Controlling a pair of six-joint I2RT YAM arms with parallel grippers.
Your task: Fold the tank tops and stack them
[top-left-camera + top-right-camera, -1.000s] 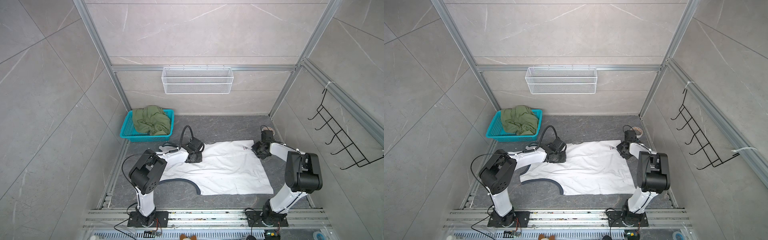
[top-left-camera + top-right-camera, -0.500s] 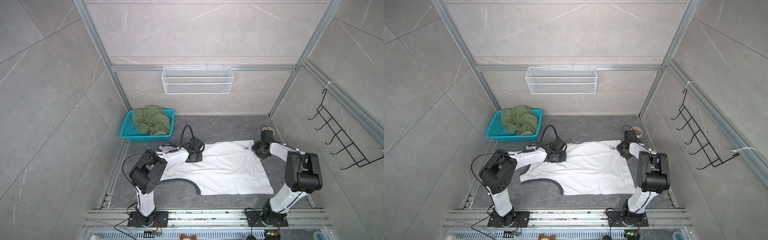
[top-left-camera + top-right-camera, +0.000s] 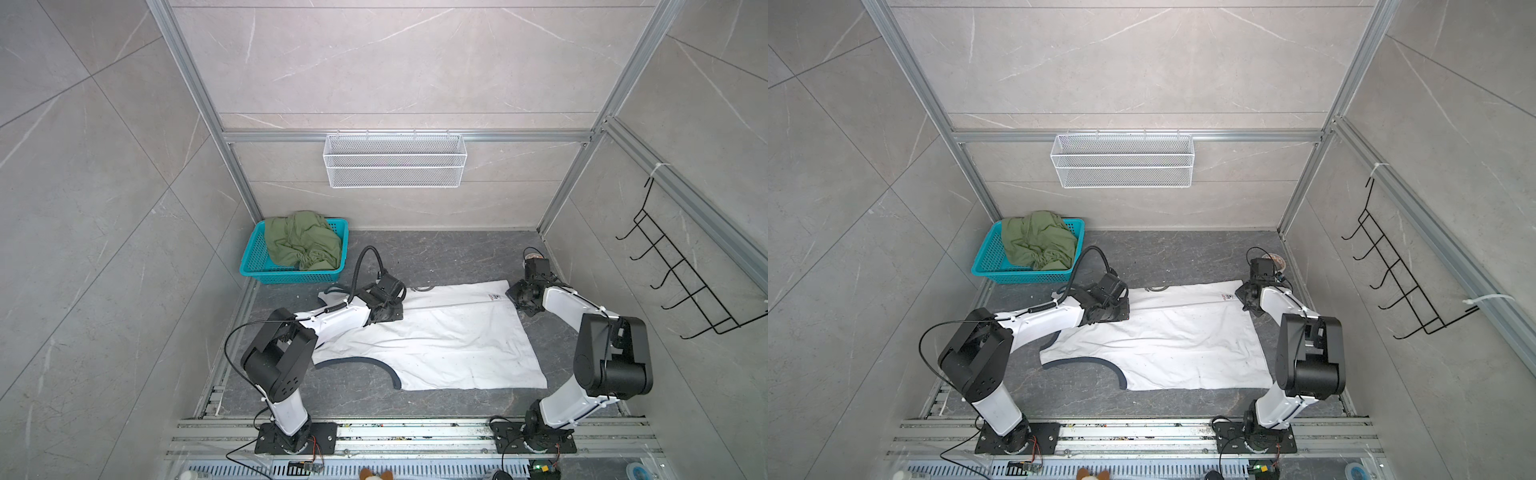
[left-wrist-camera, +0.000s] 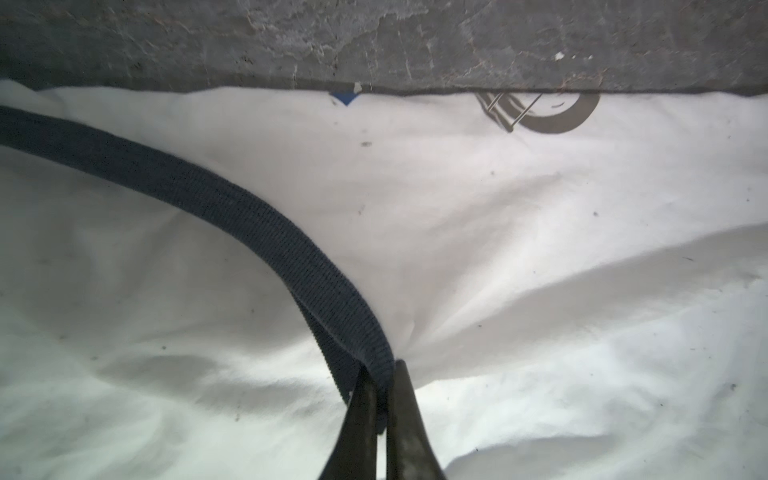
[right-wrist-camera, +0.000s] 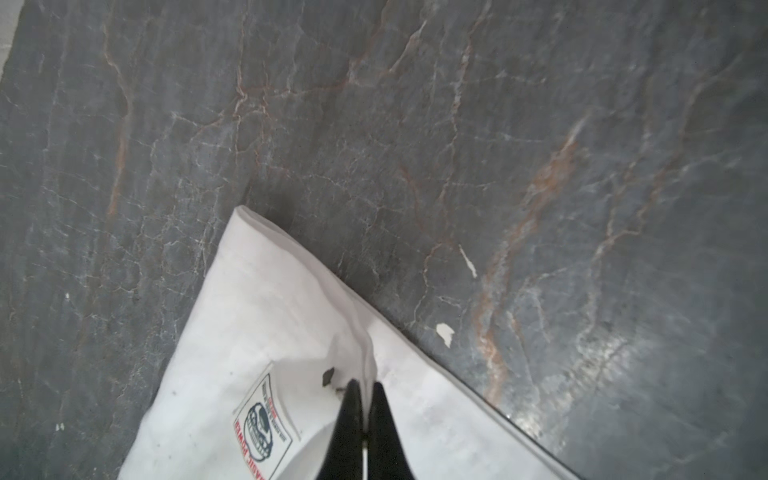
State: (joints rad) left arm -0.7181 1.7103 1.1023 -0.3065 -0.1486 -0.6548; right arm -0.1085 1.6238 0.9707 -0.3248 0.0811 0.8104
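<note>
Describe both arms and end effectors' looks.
The left arm and right arm have white link shells and black joint housings; a black cable loops off the left. The left end effector and right end effector have slim, dark, tapering fingers.

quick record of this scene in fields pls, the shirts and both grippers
white tank top: spread on the dark table
green tank top: bunched in the teal basket
left gripper: shut on the white top's dark trim
right gripper: shut on the white top's edge near a corner, beside the label
stack: not started
</note>
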